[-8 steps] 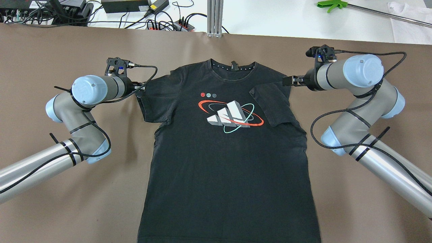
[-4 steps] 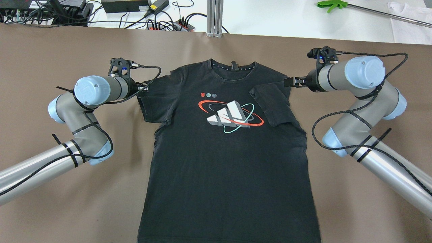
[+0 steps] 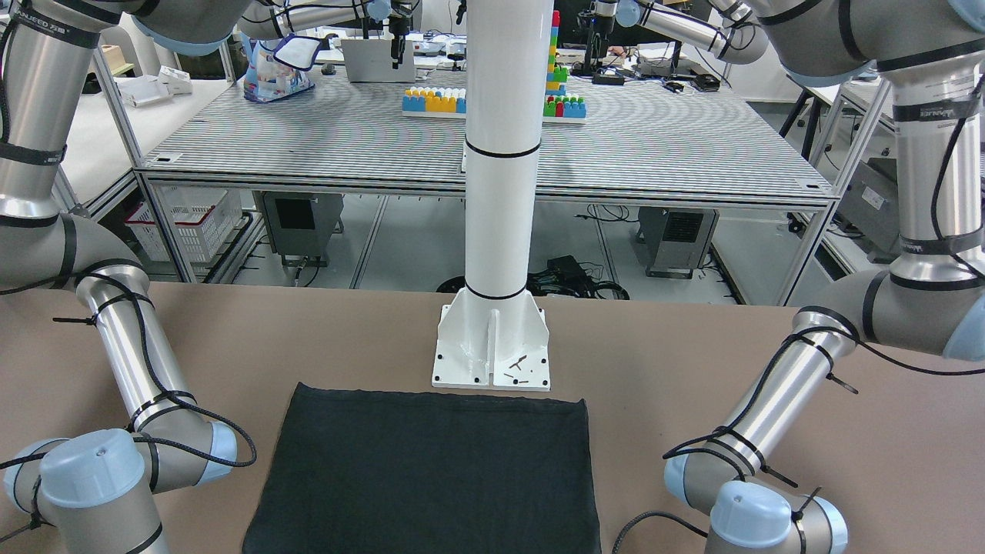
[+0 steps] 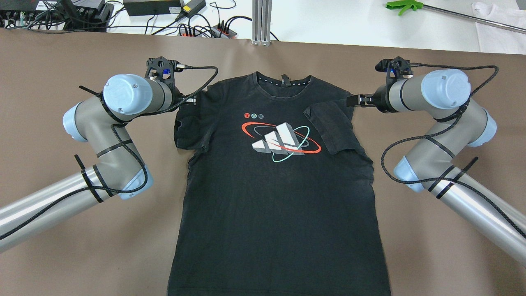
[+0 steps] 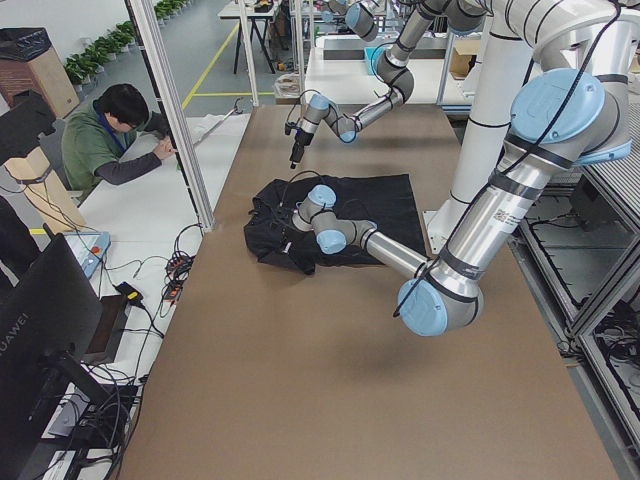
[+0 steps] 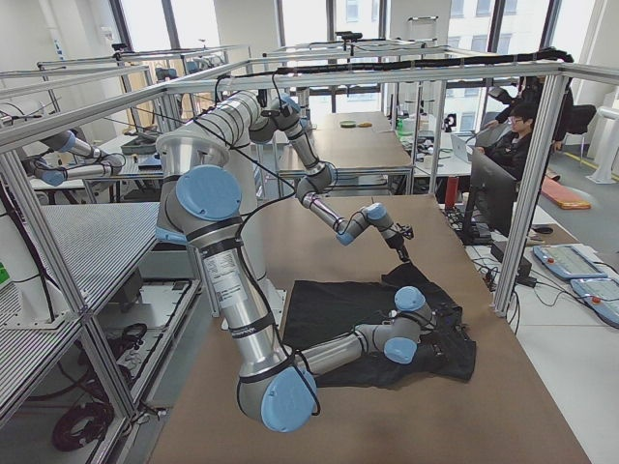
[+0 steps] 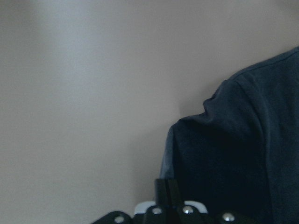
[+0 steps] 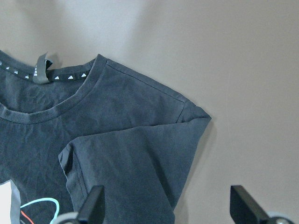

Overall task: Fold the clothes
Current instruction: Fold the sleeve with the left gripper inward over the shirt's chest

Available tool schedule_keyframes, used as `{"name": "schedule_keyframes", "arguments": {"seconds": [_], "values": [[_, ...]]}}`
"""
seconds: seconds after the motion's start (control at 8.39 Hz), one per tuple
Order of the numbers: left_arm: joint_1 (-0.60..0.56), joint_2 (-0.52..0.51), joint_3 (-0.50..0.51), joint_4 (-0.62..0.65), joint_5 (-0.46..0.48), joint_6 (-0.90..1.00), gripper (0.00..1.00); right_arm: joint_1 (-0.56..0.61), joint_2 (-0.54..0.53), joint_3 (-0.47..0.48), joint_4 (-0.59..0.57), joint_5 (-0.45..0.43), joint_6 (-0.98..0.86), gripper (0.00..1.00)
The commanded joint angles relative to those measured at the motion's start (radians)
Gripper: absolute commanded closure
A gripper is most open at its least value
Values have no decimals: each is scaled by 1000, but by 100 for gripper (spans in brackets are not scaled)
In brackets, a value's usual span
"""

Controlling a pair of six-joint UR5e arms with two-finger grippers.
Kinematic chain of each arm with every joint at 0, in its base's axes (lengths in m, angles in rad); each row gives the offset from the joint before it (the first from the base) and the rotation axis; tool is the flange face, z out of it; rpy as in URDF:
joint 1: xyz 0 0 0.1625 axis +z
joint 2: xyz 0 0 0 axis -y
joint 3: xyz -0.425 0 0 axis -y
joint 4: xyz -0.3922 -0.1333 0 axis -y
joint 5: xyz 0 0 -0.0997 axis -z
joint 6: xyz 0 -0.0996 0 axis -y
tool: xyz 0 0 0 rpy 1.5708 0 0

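While the left gripper (image 4: 190,102) is clenched on the edge of the left sleeve (image 4: 189,131), a black T-shirt (image 4: 279,197) lies print-up on the brown table (image 4: 82,255), collar away from the robot. That sleeve is rumpled and partly raised. The right sleeve (image 4: 331,127) is already folded onto the chest. The right gripper (image 4: 354,100) hangs just outside that shoulder, fingers spread and holding nothing.

We judge the main risk to be the grip. A thin pinch on soft cloth may slip mid-fold, or it may catch the shoulder layer too and drag the body crooked (the seam there already puckers). The left arm's black cable (image 4: 205,78) loops close over the shoulder and could snag the fabric.

Round about are a white pillar (image 3: 500,192), whose base plate (image 3: 492,362) sits just beside the shirt's hem, and power strips (image 4: 205,29) with a green-handled tool (image 4: 404,5) beyond the table's far edge — all well apart from the sleeves. We think only the cable crowds the fold.
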Motion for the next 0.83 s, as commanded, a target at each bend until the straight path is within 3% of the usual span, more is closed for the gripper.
{"name": "schedule_keyframes", "arguments": {"seconds": [0.0, 0.48, 0.72], "values": [[29, -153, 37, 149, 6, -111, 100, 1, -28, 4, 8, 0, -2, 6], [66, -417, 322, 182, 56, -232, 100, -1, -58, 44, 6, 0, -2, 6], [77, -426, 339, 180, 79, -251, 100, -1, -59, 44, 5, -2, -4, 6]]}}
